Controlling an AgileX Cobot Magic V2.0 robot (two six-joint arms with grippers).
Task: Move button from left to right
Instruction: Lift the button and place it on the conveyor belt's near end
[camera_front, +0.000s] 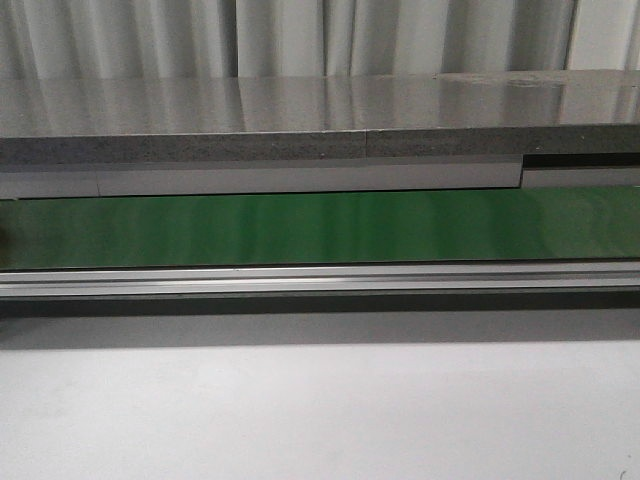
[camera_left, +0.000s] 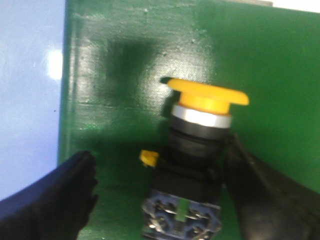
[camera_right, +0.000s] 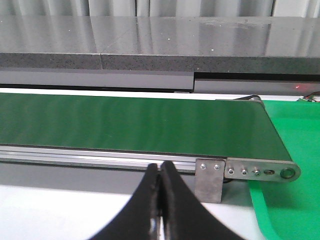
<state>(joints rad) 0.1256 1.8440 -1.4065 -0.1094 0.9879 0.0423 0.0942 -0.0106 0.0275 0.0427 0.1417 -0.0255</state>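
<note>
- front view: i see a long green conveyor belt (camera_front: 320, 228) running across the middle of the frame, with a silvery aluminium rail (camera_front: 320, 279) along its lower edge and a pale table surface (camera_front: 300, 410) filling the bottom. a grey stone-like shelf (camera_front: 300, 120) spans the upper half, with pale curtains (camera_front: 300, 35) along the top. neither arm nor the button shows up here for me.
- left wrist view: the button (camera_left: 192, 155) sits right of centre, lower half of the frame, over a green surface (camera_left: 130, 75). its yellow mushroom cap (camera_left: 207, 95) points toward the top of the frame, a silvery ring below it, then the black body, with the contacts at the bottom edge. the left gripper (camera_left: 157, 195) has its jaws spread wide: one black finger (camera_left: 55, 200) is at lower left, well apart from the button with green showing between; the other finger (camera_left: 270, 195) at lower right lies against the button's body, though blur keeps me from being sure it touches. a pale strip (camera_left: 30, 90) fills the left edge.
- right wrist view: the right gripper (camera_right: 160, 200) is at bottom centre, its two black fingers pressed together with nothing between them. beyond it i see the belt's end (camera_right: 260, 145) with a metal bracket (camera_right: 210, 177), and a green tray (camera_right: 290, 150) at the right.
</note>
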